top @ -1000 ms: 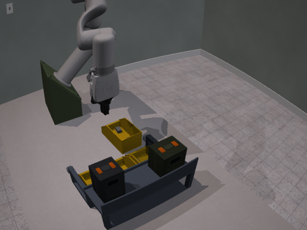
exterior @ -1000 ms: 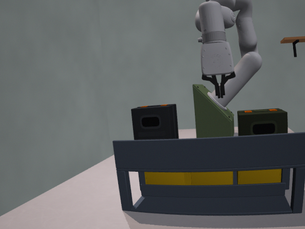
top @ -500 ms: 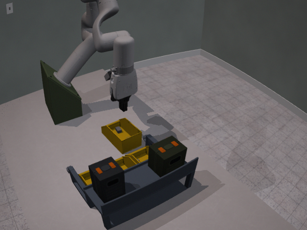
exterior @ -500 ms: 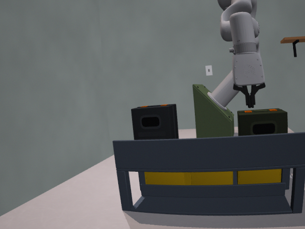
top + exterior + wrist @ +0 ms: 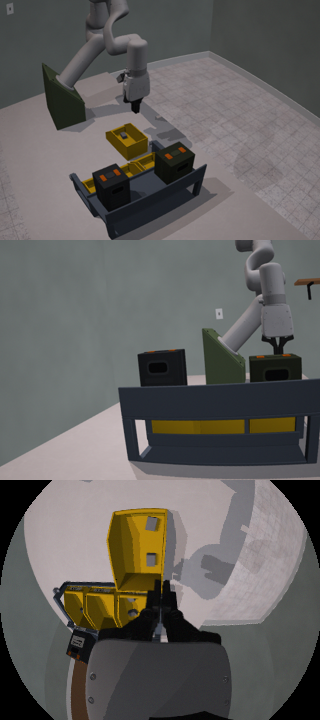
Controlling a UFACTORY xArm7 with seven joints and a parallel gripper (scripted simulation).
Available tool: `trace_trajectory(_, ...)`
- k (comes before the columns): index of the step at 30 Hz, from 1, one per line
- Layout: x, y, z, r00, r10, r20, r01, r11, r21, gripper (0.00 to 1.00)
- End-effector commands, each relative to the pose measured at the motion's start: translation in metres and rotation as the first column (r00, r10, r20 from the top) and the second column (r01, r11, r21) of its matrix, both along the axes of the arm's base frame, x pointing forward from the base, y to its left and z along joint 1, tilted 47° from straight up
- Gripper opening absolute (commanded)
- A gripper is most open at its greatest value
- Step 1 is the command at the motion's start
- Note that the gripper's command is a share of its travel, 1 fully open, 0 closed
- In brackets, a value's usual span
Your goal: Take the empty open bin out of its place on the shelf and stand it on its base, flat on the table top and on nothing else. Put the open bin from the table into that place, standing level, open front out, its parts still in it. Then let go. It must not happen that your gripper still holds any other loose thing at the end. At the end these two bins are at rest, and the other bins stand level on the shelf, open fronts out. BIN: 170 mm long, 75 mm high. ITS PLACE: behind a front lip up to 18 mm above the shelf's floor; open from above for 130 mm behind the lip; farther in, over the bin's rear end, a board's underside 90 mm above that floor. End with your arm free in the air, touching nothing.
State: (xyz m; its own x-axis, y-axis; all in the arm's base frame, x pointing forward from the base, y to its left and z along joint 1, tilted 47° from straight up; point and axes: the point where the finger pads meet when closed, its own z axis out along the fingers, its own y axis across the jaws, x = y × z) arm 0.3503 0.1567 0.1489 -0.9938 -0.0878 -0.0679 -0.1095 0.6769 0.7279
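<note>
While the yellow bin [image 5: 127, 140] with its two grey parts [image 5: 123, 134] rests on the table [image 5: 38, 155], the gripper [image 5: 135, 109] hangs above it, fingers together, holding nothing.

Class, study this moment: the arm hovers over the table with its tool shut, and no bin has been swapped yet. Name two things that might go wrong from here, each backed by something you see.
1. The tool is shut and holds nothing; descending like this, it would likely knock the yellow bin on the table and might spill its two grey parts.
2. Two dark cases stand on the shelf's top board above the shelved bins; the arm may bump them while reaching in.
</note>
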Motion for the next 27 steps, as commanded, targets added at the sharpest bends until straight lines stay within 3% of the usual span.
trace_trajectory(1, 0.0, 0.0009, 0.0018, 1.0, -0.004, 0.003, 0.004, 1.0, -0.001, 0.0)
trace_trajectory(17, 0.0, 0.0009, 0.0018, 1.0, -0.004, 0.003, 0.004, 1.0, -0.001, 0.0)
trace_trajectory(18, 0.0, 0.0009, 0.0018, 1.0, -0.004, 0.003, 0.004, 1.0, -0.001, 0.26)
trace_trajectory(27, 0.0, 0.0009, 0.0018, 1.0, -0.004, 0.003, 0.004, 1.0, -0.001, 0.26)
